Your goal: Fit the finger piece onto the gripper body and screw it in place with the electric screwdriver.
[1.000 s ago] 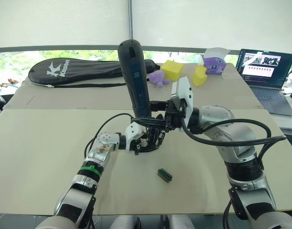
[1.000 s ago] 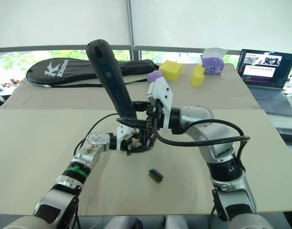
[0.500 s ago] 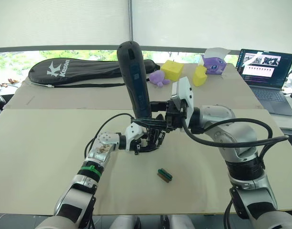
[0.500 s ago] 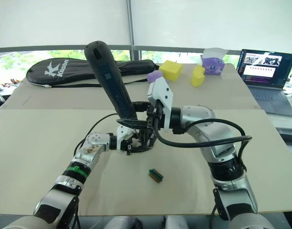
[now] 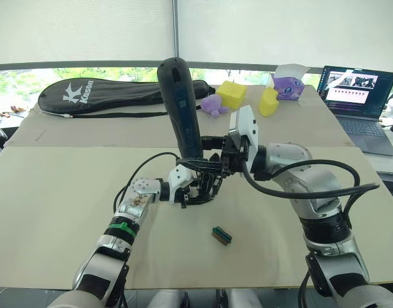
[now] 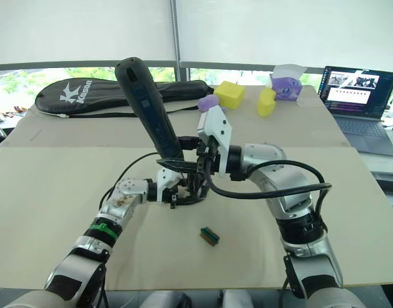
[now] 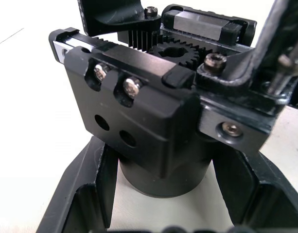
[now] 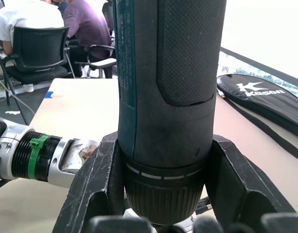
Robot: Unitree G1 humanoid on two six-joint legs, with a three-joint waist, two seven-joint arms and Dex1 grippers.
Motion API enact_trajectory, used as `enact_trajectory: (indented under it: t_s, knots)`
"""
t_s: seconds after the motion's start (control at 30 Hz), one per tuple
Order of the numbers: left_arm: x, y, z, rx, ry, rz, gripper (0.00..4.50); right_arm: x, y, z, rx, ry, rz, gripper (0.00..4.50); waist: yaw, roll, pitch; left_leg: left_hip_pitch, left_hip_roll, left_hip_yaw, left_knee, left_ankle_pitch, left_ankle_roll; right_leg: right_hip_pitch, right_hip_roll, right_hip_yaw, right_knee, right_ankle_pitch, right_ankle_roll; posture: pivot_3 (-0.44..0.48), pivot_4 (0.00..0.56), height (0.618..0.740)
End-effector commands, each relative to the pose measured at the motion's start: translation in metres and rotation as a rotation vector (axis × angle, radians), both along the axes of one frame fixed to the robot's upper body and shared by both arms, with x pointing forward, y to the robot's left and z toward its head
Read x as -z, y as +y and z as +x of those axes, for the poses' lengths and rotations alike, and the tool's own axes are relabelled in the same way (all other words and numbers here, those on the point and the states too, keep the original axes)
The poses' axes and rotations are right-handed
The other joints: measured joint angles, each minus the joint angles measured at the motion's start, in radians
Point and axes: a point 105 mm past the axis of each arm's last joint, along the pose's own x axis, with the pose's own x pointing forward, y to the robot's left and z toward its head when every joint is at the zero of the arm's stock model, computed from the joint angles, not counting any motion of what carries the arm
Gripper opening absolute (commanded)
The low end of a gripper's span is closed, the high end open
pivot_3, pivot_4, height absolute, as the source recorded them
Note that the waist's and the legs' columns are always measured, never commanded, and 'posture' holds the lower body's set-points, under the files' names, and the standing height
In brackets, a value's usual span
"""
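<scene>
A: What does the left gripper have?

B: Its fingers pinch the round base of the gripper body low over the counter. It looks stiff and blocky, with exposed gears and screws, so the smooth base is the safe hold.

A: And the finger piece?

B: I cannot pick it out for sure.

A: To the right?

B: The right gripper clamps the screwdriver near its lower collar. It stands tall and looks top-heavy, so a low, firm grip suits it.
</scene>
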Motion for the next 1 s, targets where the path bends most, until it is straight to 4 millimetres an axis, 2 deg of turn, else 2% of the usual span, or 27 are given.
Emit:
enact_trajectory:
  t_s: [0.03,0.33,0.73,1.0]
  knots:
    - [-0.015,-0.001,0.004,0.0,-0.052,-0.022,2.29,-0.018,0.001,-0.008,-0.027,-0.087,0.022,1.92,0.0,0.0,0.0,0.0,0.0,0.0,0.0,0.0,0.0,0.0,0.0,0.0,0.0,0.0,0.0,0.0,0.15,0.74]
    - [-0.015,-0.001,0.005,0.0,-0.052,-0.023,2.29,-0.01,-0.003,-0.002,0.013,-0.026,0.072,1.92,0.0,0.0,0.0,0.0,0.0,0.0,0.0,0.0,0.0,0.0,0.0,0.0,0.0,0.0,0.0,0.0,0.15,0.74]
    - [-0.017,0.0,0.007,0.0,-0.058,-0.017,2.29,0.024,-0.023,0.015,0.093,0.045,0.068,1.92,0.0,0.0,0.0,0.001,0.0,0.0,0.0,0.0,0.0,0.001,0.0,0.0,0.0,0.0,0.0,0.0,0.15,0.74]
    - [-0.019,-0.002,0.008,0.002,-0.06,-0.02,2.29,0.046,-0.025,0.021,0.112,0.155,0.016,1.92,0.001,0.001,-0.001,0.002,0.0,0.0,0.0,0.0,0.0,0.002,0.0,0.001,0.001,0.0,0.0,0.0,0.15,0.74]
